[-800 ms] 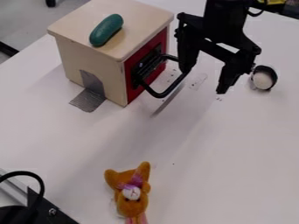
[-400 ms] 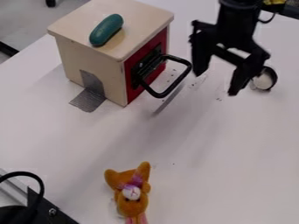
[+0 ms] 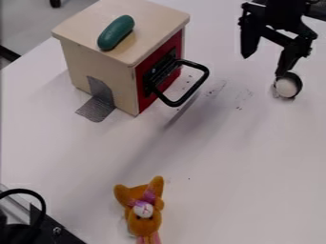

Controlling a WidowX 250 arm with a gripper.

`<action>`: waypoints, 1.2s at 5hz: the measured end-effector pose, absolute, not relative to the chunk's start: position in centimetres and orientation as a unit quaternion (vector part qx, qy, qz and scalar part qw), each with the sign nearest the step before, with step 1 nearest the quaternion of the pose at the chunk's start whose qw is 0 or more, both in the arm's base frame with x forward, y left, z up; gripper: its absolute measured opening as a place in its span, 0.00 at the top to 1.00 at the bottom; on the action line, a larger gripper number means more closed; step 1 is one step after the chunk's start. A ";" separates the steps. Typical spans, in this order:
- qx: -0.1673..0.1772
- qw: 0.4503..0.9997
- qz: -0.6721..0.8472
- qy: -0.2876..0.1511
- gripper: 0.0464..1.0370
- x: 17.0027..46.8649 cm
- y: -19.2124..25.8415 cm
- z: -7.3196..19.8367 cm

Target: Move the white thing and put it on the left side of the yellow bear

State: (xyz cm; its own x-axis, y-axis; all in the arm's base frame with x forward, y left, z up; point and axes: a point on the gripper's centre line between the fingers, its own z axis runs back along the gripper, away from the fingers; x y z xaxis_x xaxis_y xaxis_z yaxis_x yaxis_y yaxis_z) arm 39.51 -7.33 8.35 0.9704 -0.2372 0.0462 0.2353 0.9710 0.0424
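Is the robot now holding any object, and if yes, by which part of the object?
Nothing is held: the pincer is open with nothing between its fingers, and the white thing sits on the table, outside them.

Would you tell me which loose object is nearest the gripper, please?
The white thing, beside one fingertip of the gripper; the green object and yellow bear lie farther off.

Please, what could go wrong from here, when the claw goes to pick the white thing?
The claw is open, but the white thing is by one fingertip, not between both; going straight down might push it. The handle sticks out from the box, so a low carry could catch it.
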 end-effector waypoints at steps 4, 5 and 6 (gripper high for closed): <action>-0.028 0.992 -0.120 0.025 0.04 45.8 -10.5 1.6; -0.013 0.992 -0.118 0.045 0.06 44.7 -10.0 0.2; -0.005 0.991 -0.119 0.057 0.31 43.6 -9.6 0.2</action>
State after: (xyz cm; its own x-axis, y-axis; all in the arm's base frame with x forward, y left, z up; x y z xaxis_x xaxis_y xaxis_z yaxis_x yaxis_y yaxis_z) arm 43.59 -9.62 0.17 0.9652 -0.2367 -0.1111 0.2357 0.9716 -0.0229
